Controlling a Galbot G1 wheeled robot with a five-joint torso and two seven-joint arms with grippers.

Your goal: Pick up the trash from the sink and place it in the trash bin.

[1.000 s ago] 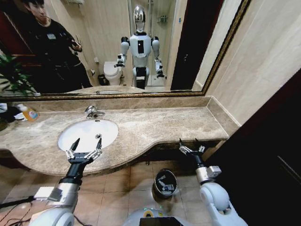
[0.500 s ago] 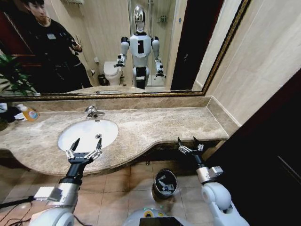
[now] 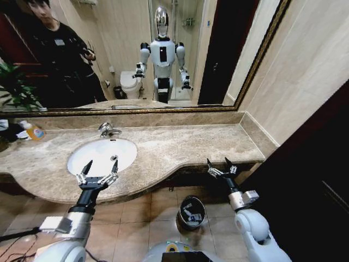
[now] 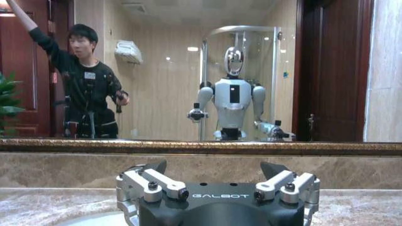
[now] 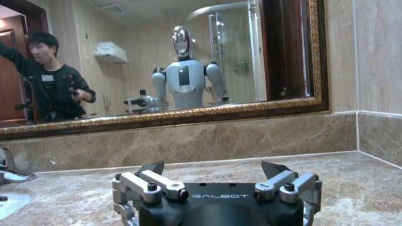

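The white oval sink with its chrome tap is set in the beige marble counter. Its bowl looks bare apart from the drain. My left gripper hovers open over the sink's front rim and holds nothing; its fingers are spread wide. My right gripper stands open and holding nothing at the counter's front edge, far to the right of the sink. Its fingers face the mirror. The black trash bin stands on the floor tiles under the counter, between my arms, with white trash lying inside it.
A clear bottle with an orange label stands at the counter's back left, below the reflection of a green plant. A large mirror covers the wall behind. A dark wooden panel closes off the right side.
The right arm has shifted very slightly; the left arm and everything on the counter stay where they were.
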